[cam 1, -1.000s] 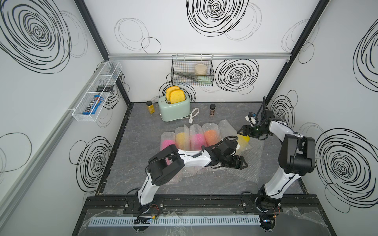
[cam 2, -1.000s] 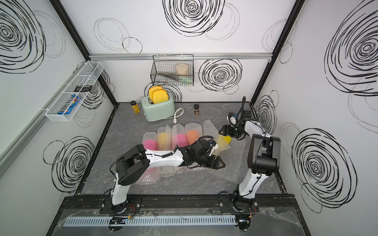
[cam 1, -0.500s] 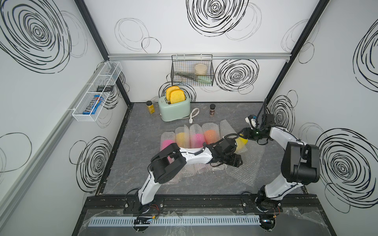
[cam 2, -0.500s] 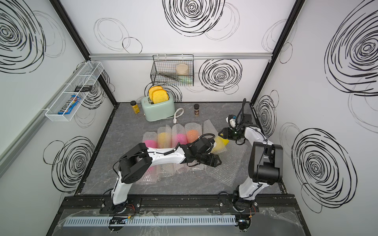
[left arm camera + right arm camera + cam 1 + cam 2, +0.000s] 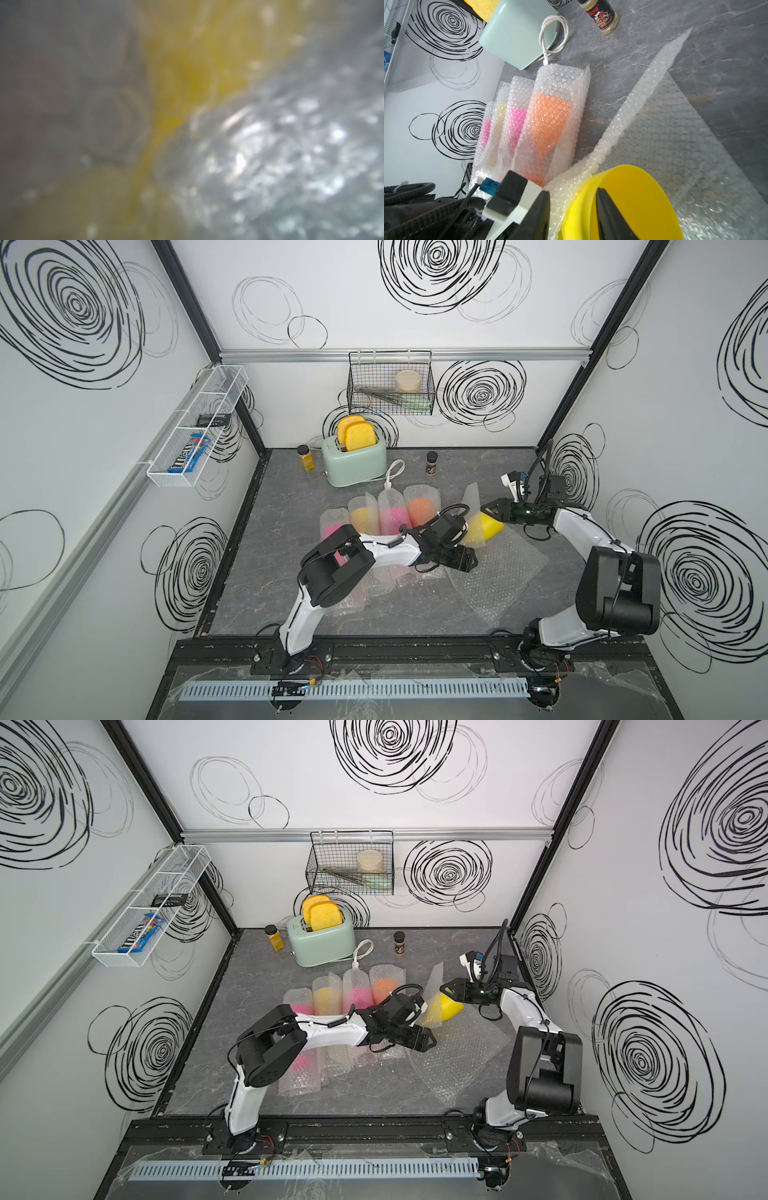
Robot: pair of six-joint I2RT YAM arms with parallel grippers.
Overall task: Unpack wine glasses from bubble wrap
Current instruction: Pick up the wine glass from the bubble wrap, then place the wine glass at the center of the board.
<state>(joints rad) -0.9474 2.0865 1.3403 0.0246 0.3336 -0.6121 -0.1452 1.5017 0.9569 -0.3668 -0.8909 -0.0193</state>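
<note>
1. Your right gripper was at the unwrapped yellow plastic stemmed goblet. The goblet lay on its side in front of the mint-green toaster and off to the toaster's right, with its open bowl facing that gripper.
2. In the right wrist view, one black finger sat inside the bowl and the other outside it. A fold of bubble wrap lay between the outer finger and the wall. The jaws straddled the rim, partly drawn in, but you could not tell whether they pinched it.
3. The goblet rested on a clear bubble-wrap sheet opened flat on the grey marbled tabletop. Most of the sheet lay farther from the toaster than the goblet did.
4. Your left gripper sat low over that sheet, just beside the goblet's stem end, on the side away from the toaster. Its wrist camera gave only a blur of yellow and bubbles, so you could not tell whether its jaws were apart or closed on anything.
5. Four goblets in clear bubble-wrap tubes lay side by side directly in front of the toaster: hot pink, yellow, hot pink and orange. The orange one was nearest the unwrapped goblet.
6. A dark-lidded spice jar stood to the toaster's right.
</note>
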